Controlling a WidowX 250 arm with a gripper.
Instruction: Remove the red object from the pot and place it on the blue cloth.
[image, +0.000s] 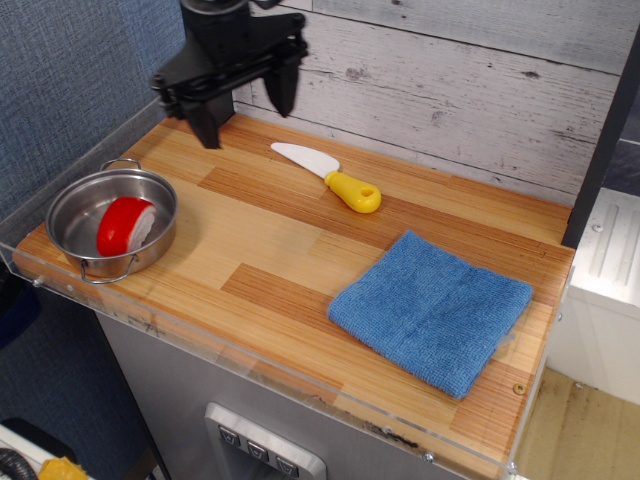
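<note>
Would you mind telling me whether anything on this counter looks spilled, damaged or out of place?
Nothing stands out. The red object lies tilted inside the pot, the blue cloth lies flat, and the open gripper hangs clear above the counter.

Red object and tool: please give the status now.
Tool open, empty, raised behind the pot. Red object in the pot, untouched. Blue cloth bare. Toy knife lies off to the side, not blocking.
</note>
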